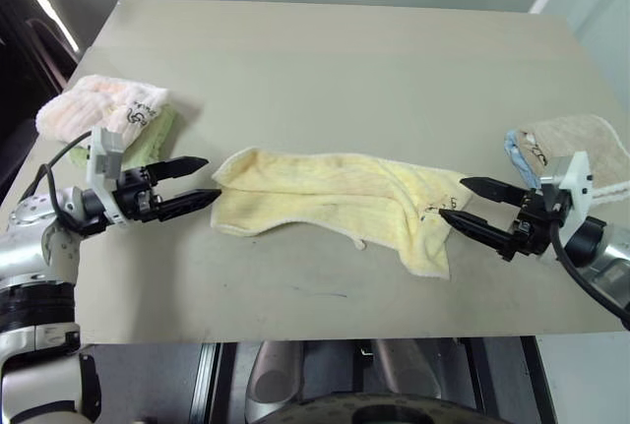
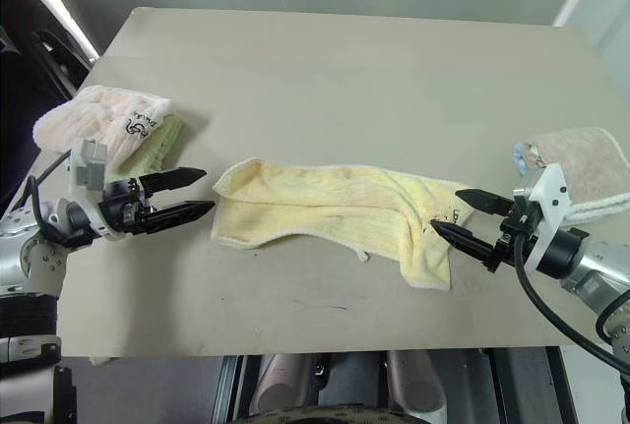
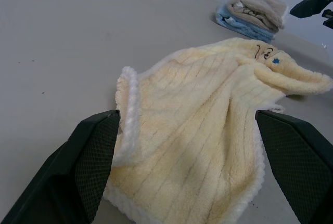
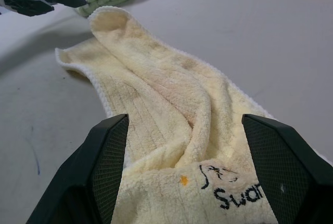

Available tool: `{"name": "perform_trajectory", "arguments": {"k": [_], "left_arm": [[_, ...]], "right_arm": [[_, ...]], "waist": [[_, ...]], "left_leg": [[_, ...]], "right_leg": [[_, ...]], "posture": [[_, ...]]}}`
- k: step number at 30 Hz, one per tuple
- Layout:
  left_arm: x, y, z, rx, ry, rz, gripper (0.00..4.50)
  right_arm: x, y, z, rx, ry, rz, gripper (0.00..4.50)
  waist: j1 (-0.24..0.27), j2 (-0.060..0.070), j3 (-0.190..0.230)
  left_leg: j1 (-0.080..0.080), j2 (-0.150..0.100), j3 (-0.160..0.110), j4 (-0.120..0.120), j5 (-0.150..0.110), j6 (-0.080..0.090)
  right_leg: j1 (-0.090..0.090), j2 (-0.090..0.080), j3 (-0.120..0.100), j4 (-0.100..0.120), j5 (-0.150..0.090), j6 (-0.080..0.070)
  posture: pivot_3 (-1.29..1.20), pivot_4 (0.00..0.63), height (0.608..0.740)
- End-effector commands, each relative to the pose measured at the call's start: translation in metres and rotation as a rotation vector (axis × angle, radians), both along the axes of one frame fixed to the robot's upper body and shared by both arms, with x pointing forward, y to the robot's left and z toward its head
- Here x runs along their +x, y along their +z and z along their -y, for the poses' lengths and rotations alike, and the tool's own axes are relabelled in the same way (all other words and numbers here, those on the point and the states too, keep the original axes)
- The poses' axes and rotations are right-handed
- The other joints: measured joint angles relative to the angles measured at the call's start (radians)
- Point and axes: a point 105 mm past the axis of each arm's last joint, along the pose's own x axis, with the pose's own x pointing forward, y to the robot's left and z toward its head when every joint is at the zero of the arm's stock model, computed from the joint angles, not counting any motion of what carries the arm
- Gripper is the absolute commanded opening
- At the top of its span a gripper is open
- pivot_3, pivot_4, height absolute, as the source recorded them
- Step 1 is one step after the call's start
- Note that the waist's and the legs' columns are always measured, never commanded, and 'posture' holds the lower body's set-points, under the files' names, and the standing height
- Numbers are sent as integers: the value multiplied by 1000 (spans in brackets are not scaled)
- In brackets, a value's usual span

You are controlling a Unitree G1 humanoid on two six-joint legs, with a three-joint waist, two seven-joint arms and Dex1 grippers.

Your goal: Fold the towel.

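Note:
The pale yellow towel (image 1: 335, 203) lies crumpled and stretched sideways across the middle of the table, its dark printed mark (image 4: 231, 193) at the right end. My left gripper (image 1: 202, 180) hovers open just off the towel's left edge, fingers (image 3: 78, 172) pointing at it with nothing between them. At the right end my right gripper (image 1: 455, 201) is open too, its fingertips (image 2: 440, 231) over the towel's printed corner, the cloth lying under and between the fingers (image 4: 106, 167) without being pinched.
A pink-white towel on a green cloth (image 1: 108, 114) sits at the table's left edge behind my left arm. A beige towel on a light blue cloth (image 1: 581, 149) lies at the right edge. The grey table (image 1: 335, 60) is bare toward the back.

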Motion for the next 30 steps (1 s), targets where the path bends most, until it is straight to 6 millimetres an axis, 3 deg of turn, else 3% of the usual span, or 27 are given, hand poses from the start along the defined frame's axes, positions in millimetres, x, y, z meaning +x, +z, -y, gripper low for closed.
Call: {"name": "perform_trajectory", "arguments": {"k": [1, 21, 24, 26, 28, 30], "left_arm": [[-1, 10, -5, 10, 6, 42, 4500], [-1, 10, -5, 10, 5, 42, 4500], [-1, -2, 10, 3, -28, 31, 4500], [2, -11, 40, -47, -94, 48, 4500], [4, -12, 58, -80, -127, 74, 4500], [4, -11, 63, -83, -135, 89, 4500]], "right_arm": [[-1, 6, -3, -4, 20, 33, 3654], [-1, 6, -3, -4, 20, 34, 3654], [3, 6, 9, 10, -57, 22, 3654], [33, 1, 46, 27, -224, -45, 3654], [42, -3, 51, 18, -249, -59, 3654], [42, -2, 46, 14, -229, -46, 3654]], "waist": [[0, 0, 0], [0, 0, 0], [0, 0, 0], [1, 2, -1], [4, 3, -2], [5, 2, -2]], "left_leg": [[0, 0, 0, 0, 0, 0], [0, 0, 0, 0, 0, 0], [0, 0, 0, 0, 0, 0], [1, 0, 0, 0, 0, 0], [2, -2, 1, 2, 0, 4], [1, -2, 0, 3, 0, 5]], "right_leg": [[0, 0, 0, 0, 0, 0], [0, 0, 0, 0, 0, 0], [0, 0, 0, 0, 0, 0], [1, 0, 0, 0, -1, 0], [4, -3, 1, 0, -1, 2], [3, -3, 1, 0, -1, 2]], "posture": [[0, 150, 697], [0, 150, 697], [0, 150, 697], [0, 150, 697], [0, 150, 697], [0, 150, 697]]}}
